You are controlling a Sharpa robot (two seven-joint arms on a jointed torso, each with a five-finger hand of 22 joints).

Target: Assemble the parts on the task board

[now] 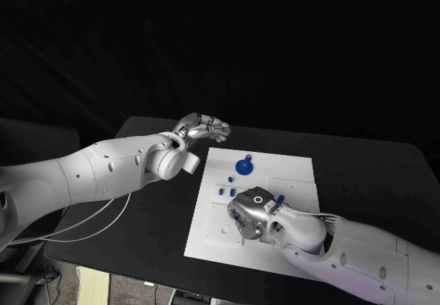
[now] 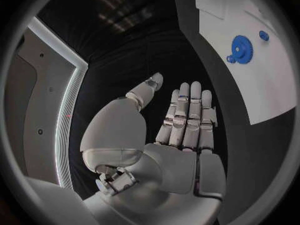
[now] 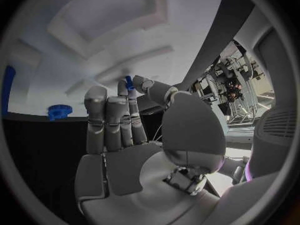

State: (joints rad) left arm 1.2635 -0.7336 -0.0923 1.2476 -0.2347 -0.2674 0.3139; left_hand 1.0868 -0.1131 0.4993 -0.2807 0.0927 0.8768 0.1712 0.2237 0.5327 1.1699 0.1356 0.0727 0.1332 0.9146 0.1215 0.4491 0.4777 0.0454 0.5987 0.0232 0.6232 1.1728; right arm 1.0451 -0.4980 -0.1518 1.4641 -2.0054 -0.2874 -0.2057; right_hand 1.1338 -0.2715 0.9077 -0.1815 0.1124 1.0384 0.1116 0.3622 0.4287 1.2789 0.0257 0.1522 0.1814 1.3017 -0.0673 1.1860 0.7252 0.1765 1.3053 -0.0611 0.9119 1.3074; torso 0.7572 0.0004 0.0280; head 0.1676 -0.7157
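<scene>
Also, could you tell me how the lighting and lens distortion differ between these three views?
Head view: the task board is brightly lit against the dark table; edges stay straight. Left wrist view: fisheye bends the board's edge, and the blue gear reads clearly beyond the left hand. Right wrist view: the right hand pinches a small blue part; the board behind curves strongly.

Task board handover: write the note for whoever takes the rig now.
Left hand: open, holding nothing, off the task board's far left corner, over the black table.
Right hand: over the board's middle, pinching a small blue part at its fingertips.
Blue gear lies on the board's far half; small blue pieces lie left of the right hand.
Done: one part picked up. Left: seat it, then the rest.
</scene>
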